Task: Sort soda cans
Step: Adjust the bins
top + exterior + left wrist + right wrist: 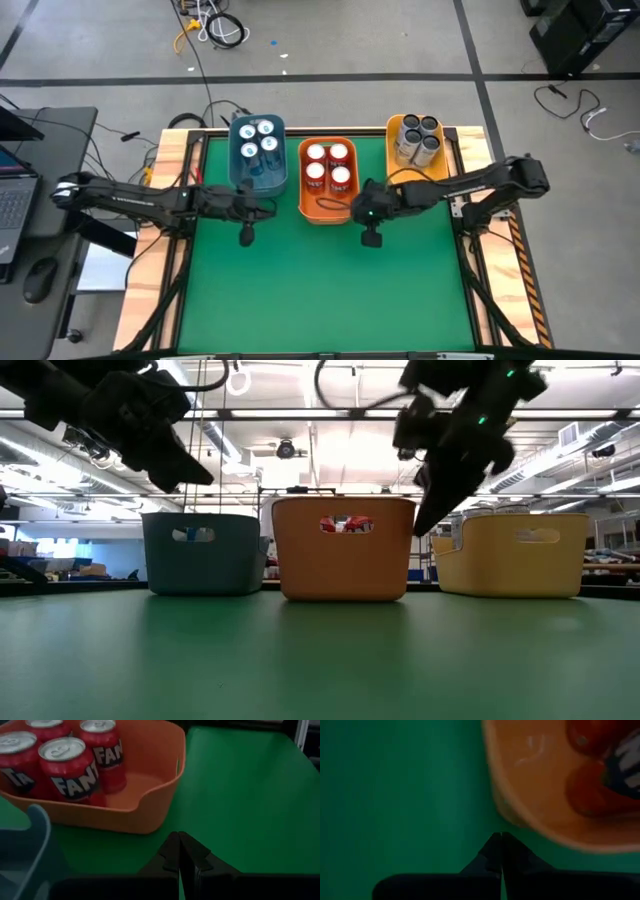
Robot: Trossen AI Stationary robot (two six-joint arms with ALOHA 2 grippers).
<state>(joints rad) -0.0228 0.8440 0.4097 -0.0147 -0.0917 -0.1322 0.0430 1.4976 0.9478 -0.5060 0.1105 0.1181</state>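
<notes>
Several red soda cans [327, 167] [70, 767] stand upright in the orange bin [322, 210]. Teal-blue cans with white tops [257, 140] stand in the blue bin [243, 172], and silver cans [418, 137] with darker tops in the yellow bin [393, 150]. My left gripper [272, 208] [179, 845] hangs shut over the mat, just in front of the blue bin, holding nothing. My right gripper [356, 208] [500, 842] is also shut and holding nothing. It tips downward just off the orange bin's near right corner [510, 815].
The three bins stand in a row along the table's far edge [340, 550]. The green mat [320, 290] lies bare across the near half, framed by black rails [160, 260]. A laptop and mouse [40, 275] sit beyond the left edge.
</notes>
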